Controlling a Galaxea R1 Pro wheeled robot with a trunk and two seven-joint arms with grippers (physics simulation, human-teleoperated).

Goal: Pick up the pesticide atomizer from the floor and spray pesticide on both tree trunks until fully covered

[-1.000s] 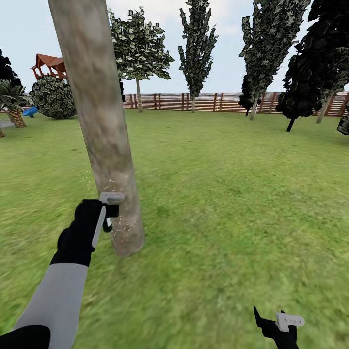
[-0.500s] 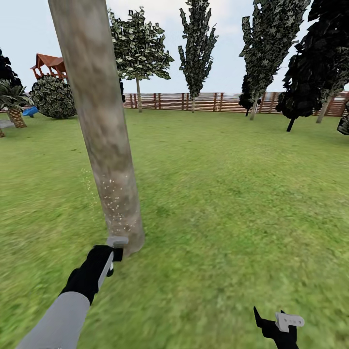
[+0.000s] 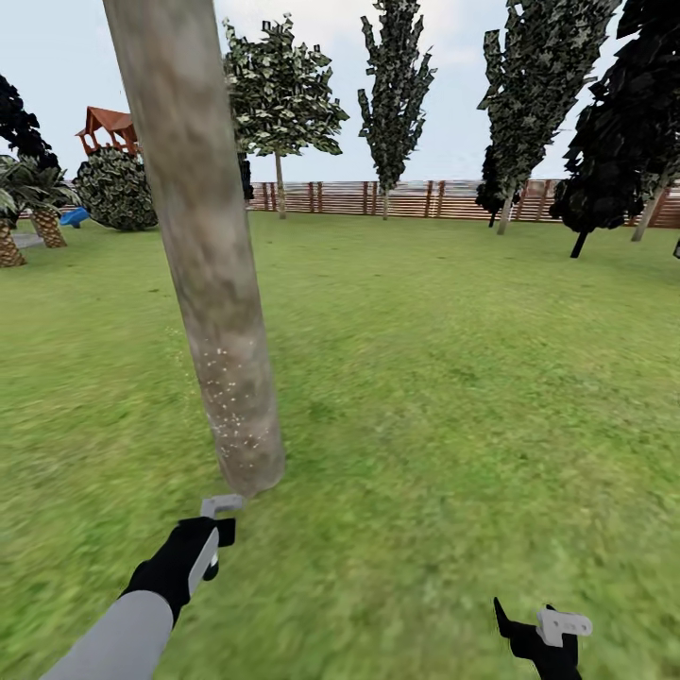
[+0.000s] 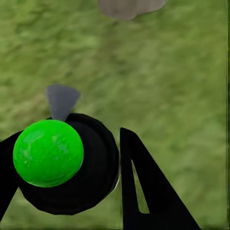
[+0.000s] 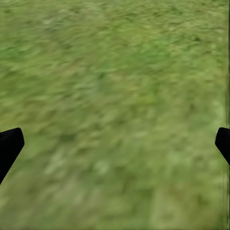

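My left gripper (image 4: 67,165) has its fingers (image 4: 143,191) closed around the pesticide atomizer (image 4: 72,165); through the left wrist camera I see its round black body topped by a bright green cap, with a grey nozzle tip pointing toward the grass. From the head camera, the same left gripper (image 3: 210,538) hangs low over the lawn, just short of the base of the tree trunk (image 3: 203,246), and the atomizer itself is mostly hidden behind the black hand, so I can make out only what looks like its dark edge there. A scatter of white pesticide specks (image 3: 231,397) lies on the lower part of that mottled grey-brown trunk, which leans slightly and rises out of the top of the view.

My right gripper (image 3: 543,633) sits at the lower edge of the head view, well apart from the trunk; in the right wrist view its fingers (image 5: 9,146) stand wide at opposite edges with nothing but blurred grass between them.

The floor (image 3: 453,397) is green lawn throughout. Beyond it stand further trees (image 3: 283,94) before a brown slatted fence (image 3: 425,198), with a round bush (image 3: 118,189) and a red-roofed structure (image 3: 109,127) at far left.
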